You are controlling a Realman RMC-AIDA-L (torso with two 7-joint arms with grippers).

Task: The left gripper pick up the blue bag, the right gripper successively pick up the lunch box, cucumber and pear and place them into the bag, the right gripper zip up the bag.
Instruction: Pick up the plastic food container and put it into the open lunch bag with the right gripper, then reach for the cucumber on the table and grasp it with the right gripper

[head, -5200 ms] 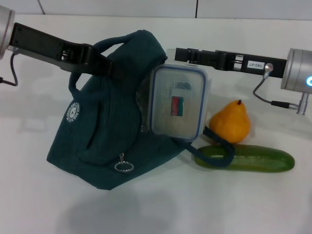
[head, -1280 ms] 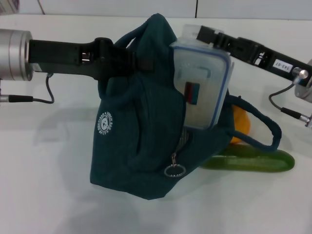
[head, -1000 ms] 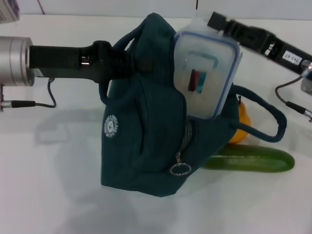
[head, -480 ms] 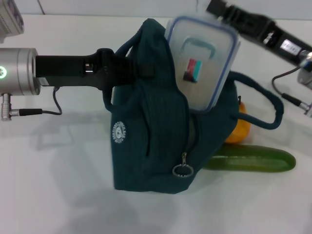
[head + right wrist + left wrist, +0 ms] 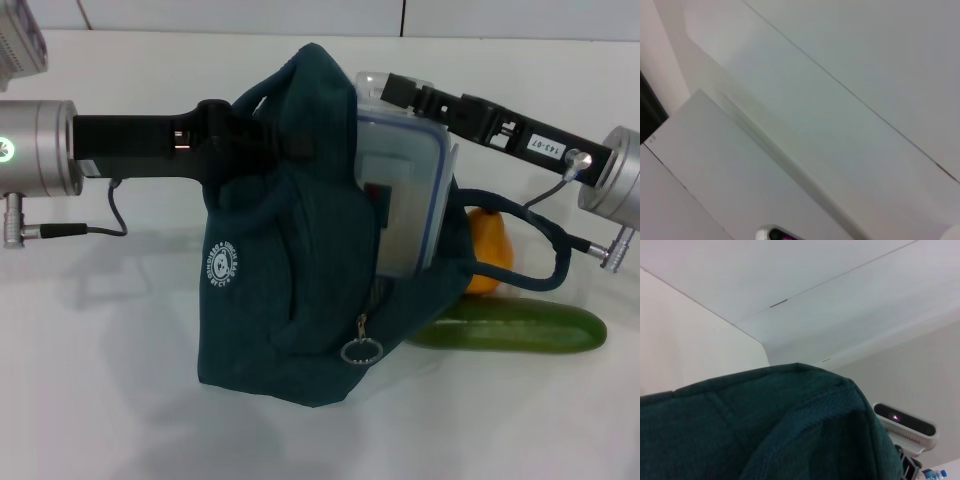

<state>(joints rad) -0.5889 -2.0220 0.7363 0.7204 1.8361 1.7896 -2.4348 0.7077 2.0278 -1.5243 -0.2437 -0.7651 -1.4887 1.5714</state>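
A: Where is the lunch box (image 5: 405,195) being held in relation to the blue bag (image 5: 290,270)?

B: It is being held upright at the bag's open mouth, on the side facing the right arm, with its long axis running nearly vertical. Its lower part is being hidden behind the bag's fabric edge, so it is judged to be partly inside. The right gripper (image 5: 385,90) is being kept at the box's top corner, and its jaws are being pressed onto the lunch box there, as far as the head view shows.

A: And the bag itself?

B: It is being hung from the left gripper (image 5: 275,140), which is being pinched on the blue bag at its upper fabric by the handles. The bag's base is resting on the white table (image 5: 100,380). Since the box is lying below the right claw, the coming move is judged to be a release of the box into the bag.

A: How is the box looking?

B: A clear body with a blue-rimmed lid is being shown, and a small red sticker is being glimpsed at the bag's edge.

A: What is being left outside?

B: The pear (image 5: 488,250) and the cucumber (image 5: 510,327) are lying on the table just beside the bag, on the right arm's side, the pear partly hidden behind a loop handle. The zipper's ring pull (image 5: 360,351) is hanging low on the bag's front.
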